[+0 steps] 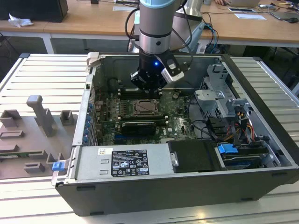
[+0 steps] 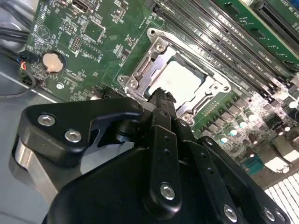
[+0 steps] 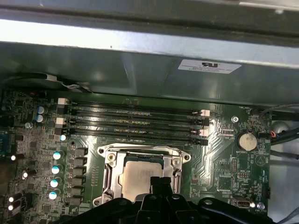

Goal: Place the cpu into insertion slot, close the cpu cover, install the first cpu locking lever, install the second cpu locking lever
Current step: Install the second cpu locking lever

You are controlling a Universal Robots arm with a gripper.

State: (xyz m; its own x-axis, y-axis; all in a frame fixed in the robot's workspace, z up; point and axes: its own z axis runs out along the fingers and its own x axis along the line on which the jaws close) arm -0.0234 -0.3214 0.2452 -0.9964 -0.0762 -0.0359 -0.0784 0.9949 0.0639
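Note:
The cpu (image 2: pixel 182 80) lies flat in the insertion slot (image 2: pixel 140 70) on the green board, its pale metal face showing through the window of the cpu cover (image 2: pixel 211 89), which lies down over it. In the first wrist view the cpu (image 3: pixel 135 176) sits inside the cover frame (image 3: pixel 110 173). A thin wire lever (image 2: pixel 187 43) runs along one side of the socket. My gripper (image 2: pixel 161 97) hangs just above the socket's edge, its fingers pressed together with nothing between them. In the exterior view the gripper (image 1: pixel 149 89) is over the socket (image 1: pixel 145 108) inside the open computer case.
Long black memory slots (image 3: pixel 135 122) run beside the socket. A coin battery (image 3: pixel 246 141) sits on the board. Case walls (image 1: pixel 93 93), a drive cage (image 1: pixel 219 93) with cables and the power supply (image 1: pixel 126 161) surround the board. Grey fixtures (image 1: pixel 39 116) stand at the exterior view's left.

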